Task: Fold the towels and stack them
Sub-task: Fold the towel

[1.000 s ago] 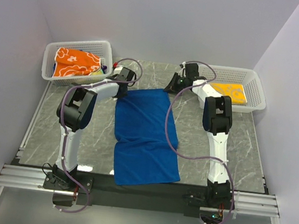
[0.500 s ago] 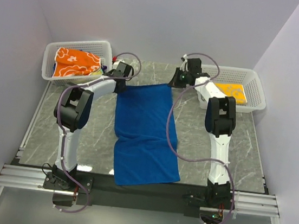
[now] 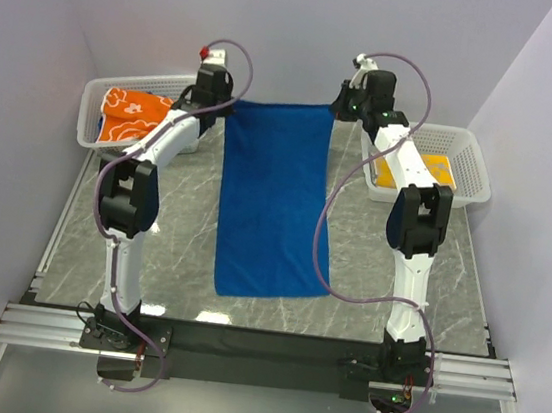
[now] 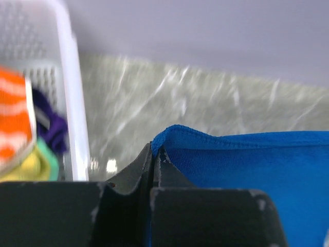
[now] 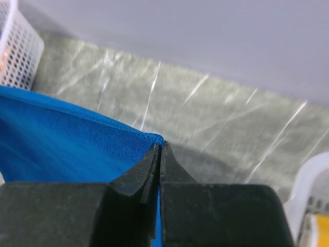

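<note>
The plain blue towel [image 3: 272, 201] hangs stretched between both grippers, lifted high at the far side, its lower edge near the table. My left gripper [image 3: 226, 103] is shut on its far left corner [image 4: 164, 136]. My right gripper [image 3: 337, 106] is shut on its far right corner [image 5: 151, 138]. The orange flowered towel [image 3: 131, 113] lies in the left basket [image 3: 96, 94], and shows in the left wrist view [image 4: 14, 121]. The yellow towel [image 3: 431, 171] lies folded in the right basket [image 3: 473, 162].
The grey marble table [image 3: 181, 245] lies under the hanging towel. White mesh baskets stand at the far left and far right corners. Purple and green cloths [image 4: 49, 131] lie in the left basket. Walls close in on three sides.
Both grippers have risen and moved toward the back wall, lifting the blue towel's far edge off the table. The towel went from lying flat to hanging.
</note>
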`<state>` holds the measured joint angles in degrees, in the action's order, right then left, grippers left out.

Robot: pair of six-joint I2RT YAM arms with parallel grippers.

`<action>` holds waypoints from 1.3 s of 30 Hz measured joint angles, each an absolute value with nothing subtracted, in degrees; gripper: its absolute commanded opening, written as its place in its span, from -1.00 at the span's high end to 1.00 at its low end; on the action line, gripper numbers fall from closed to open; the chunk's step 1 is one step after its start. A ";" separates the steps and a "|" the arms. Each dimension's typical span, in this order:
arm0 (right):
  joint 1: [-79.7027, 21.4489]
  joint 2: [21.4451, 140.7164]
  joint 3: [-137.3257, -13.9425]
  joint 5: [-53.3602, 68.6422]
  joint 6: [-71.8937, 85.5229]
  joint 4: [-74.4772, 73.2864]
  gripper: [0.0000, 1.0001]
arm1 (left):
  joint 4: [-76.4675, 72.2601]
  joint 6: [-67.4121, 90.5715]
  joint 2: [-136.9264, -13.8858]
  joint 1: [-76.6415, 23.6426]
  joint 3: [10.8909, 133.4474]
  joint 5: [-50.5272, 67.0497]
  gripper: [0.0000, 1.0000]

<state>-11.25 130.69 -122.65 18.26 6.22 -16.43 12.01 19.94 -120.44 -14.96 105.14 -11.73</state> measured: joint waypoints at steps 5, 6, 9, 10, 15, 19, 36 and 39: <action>-11.22 130.72 -124.64 17.52 4.21 -14.17 1.00 | 10.92 18.81 -123.13 -12.56 111.92 -5.48 0.99; -11.22 130.72 -124.42 17.56 3.81 -13.89 1.00 | 10.63 18.63 -123.22 -12.19 112.03 -4.14 0.99; -11.20 129.99 -121.03 17.78 2.98 -12.88 1.00 | 9.28 17.72 -122.93 -11.46 110.13 -0.82 0.99; -11.20 129.16 -118.63 17.93 2.81 -12.73 1.00 | 8.01 17.39 -122.21 -11.35 107.83 0.34 0.99; -11.18 122.67 -105.32 18.20 2.42 -12.58 1.00 | 6.20 16.58 -117.62 -11.29 95.59 5.72 0.91; -11.18 115.94 -97.06 18.85 2.44 -12.10 1.00 | 5.39 16.71 -112.51 -11.27 87.29 9.50 0.88; -11.73 94.11 -64.90 21.87 8.75 -7.64 1.00 | -0.19 27.42 -86.30 -11.42 55.29 16.23 0.99; -11.99 91.94 -61.32 22.37 10.28 -7.57 1.00 | 1.04 28.80 -81.93 -11.66 52.95 16.16 0.99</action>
<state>-11.99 91.94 -61.32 22.37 10.28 -7.57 1.04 28.80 -81.93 -11.66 52.95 16.16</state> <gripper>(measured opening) 0.017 0.023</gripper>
